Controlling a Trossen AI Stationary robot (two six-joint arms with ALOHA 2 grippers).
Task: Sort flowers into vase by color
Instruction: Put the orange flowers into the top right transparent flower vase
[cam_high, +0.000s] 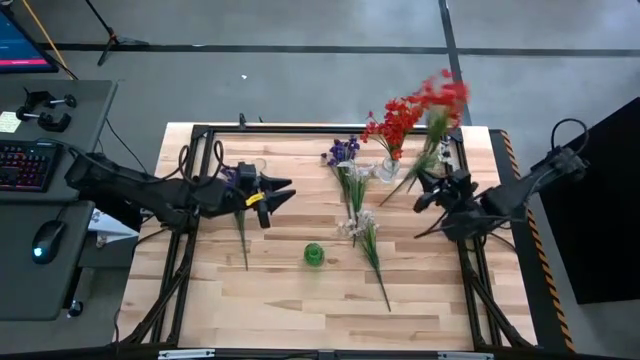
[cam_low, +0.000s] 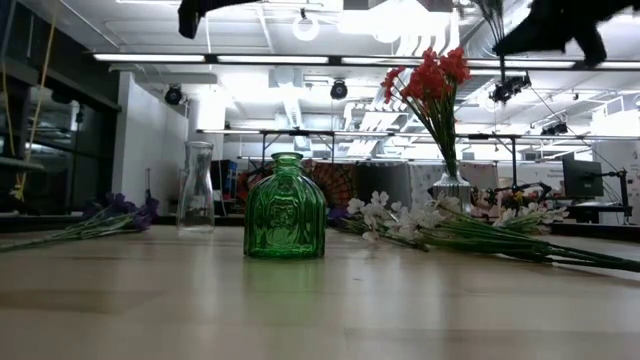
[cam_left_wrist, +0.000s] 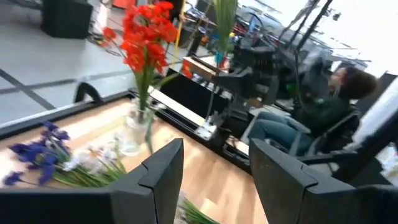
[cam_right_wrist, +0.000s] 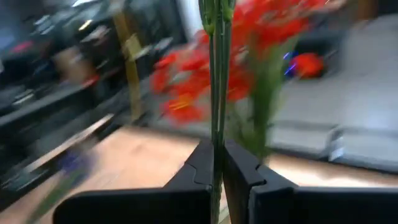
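My right gripper (cam_high: 428, 186) is shut on a red flower's green stem (cam_right_wrist: 216, 93) above the table's far right. Its blurred red bloom (cam_high: 446, 94) is beside the red flowers (cam_high: 395, 122) that stand with their stems in a clear vase (cam_high: 388, 168). A purple flower (cam_high: 343, 152) and white flowers (cam_high: 360, 222) lie flat on the table mid-way. Another purple flower (cam_high: 240, 225) lies under my left arm. My left gripper (cam_high: 282, 190) is open and empty above the table's left half. A green vase (cam_high: 314, 254) stands toward the near side. My right gripper pinches the red flower's thin green stem (cam_right_wrist: 216, 144) between its two fingers. The fingers lie across the stem. The flower is lifted clear of the table, and its bloom end (cam_right_wrist: 249, 25) reaches up past the fingers.
An empty clear bottle (cam_low: 197, 188) stands at the far left of the table, near my left arm. A black frame (cam_high: 330, 130) runs round the table edges. A person (cam_left_wrist: 323, 106) sits beyond the table's right side. A desk with keyboard (cam_high: 25, 165) and mouse is left of the table.
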